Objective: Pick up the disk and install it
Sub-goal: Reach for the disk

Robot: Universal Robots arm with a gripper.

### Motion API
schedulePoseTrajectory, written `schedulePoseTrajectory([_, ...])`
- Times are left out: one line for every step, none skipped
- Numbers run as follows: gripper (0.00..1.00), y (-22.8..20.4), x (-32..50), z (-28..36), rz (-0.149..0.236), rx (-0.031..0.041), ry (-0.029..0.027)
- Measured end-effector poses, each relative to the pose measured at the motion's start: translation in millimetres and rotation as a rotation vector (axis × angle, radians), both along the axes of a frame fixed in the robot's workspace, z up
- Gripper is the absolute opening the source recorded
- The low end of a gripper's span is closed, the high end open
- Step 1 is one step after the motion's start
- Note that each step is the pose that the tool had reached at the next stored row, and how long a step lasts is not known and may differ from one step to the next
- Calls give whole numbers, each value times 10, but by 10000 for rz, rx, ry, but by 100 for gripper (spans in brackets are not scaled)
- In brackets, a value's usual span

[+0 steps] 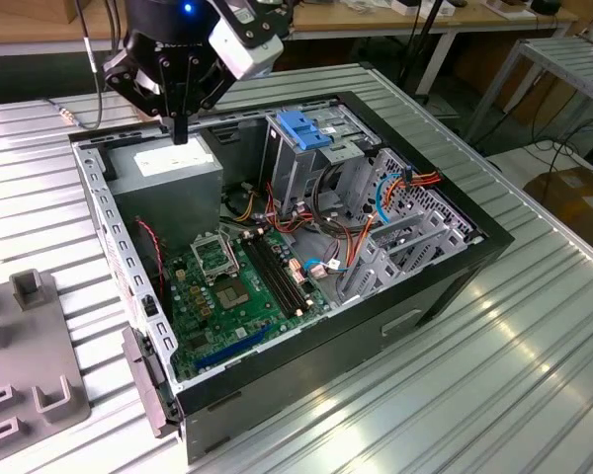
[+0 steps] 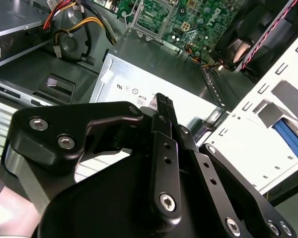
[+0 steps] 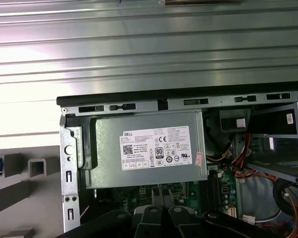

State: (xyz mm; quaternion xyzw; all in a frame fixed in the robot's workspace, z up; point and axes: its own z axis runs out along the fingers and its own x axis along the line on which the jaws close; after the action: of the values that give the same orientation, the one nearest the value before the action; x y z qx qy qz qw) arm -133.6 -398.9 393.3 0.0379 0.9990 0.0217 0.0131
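Colours inside the black case (image 1: 306, 360)
Grey power supply box (image 1: 168, 188) with white sticker (image 1: 173, 158); beside it green motherboard (image 1: 232, 286), blue cage handle (image 1: 301, 128), red-orange cables (image 1: 420, 180); ribbed silver counter (image 1: 494, 365); black tool (image 1: 181, 133).

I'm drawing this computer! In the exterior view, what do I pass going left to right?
Grey plastic stand, grey metal power supply box with white sticker, blue plastic handle, orange wires, brown cardboard box.

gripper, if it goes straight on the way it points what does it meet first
Most likely the labelled top of the power supply: the gripper points down right above it. The gap between them is hard to judge.
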Motion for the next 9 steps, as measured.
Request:
schedulePoseTrajectory([10, 0, -6, 0, 0, 0, 1])
schedulePoseTrajectory([10, 0, -10, 0, -1, 0, 0])
schedulePoseTrajectory([10, 0, -12, 0, 0, 0, 0])
schedulePoseTrajectory([10, 0, -13, 0, 1, -1, 1])
schedulePoseTrajectory([10, 0, -19, 0, -1, 0, 0])
schedulePoseTrajectory([10, 0, -21, 0, 0, 0, 0])
schedulePoseTrajectory([10, 0, -28, 0, -1, 0, 0])
schedulePoseTrajectory([10, 0, -31, 0, -1, 0, 0])
schedulePoseTrajectory([10, 0, -35, 0, 0, 0, 0])
